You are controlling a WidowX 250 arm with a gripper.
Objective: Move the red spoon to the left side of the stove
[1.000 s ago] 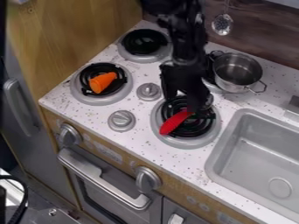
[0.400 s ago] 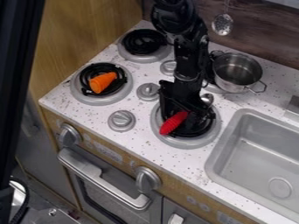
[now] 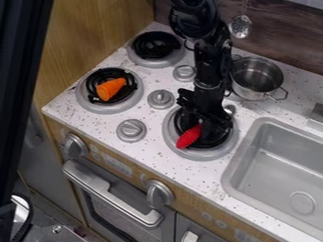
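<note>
My gripper [image 3: 205,131] is low over the front right burner [image 3: 172,143], pointing down. The red spoon [image 3: 189,136] lies at a slant on that burner, its red end sticking out to the lower left of the gripper. A small silver round part [image 3: 229,109], seemingly the spoon's other end, shows at the gripper's upper right. The black gripper hides the stretch between them and blends with the dark coil. The stove's left side holds two more burners.
An orange cone-shaped piece [image 3: 110,89] rests on the front left burner [image 3: 85,100]. Behind the gripper, to the right, stands a metal pot [image 3: 255,79]. Knobs [image 3: 161,99] rise between the burners. The sink [image 3: 237,166] lies at the right.
The arm has swung slightly right and its gripper has come down over the burner. The red end of the spoon has shifted a little right and down, its silver part slightly right.
</note>
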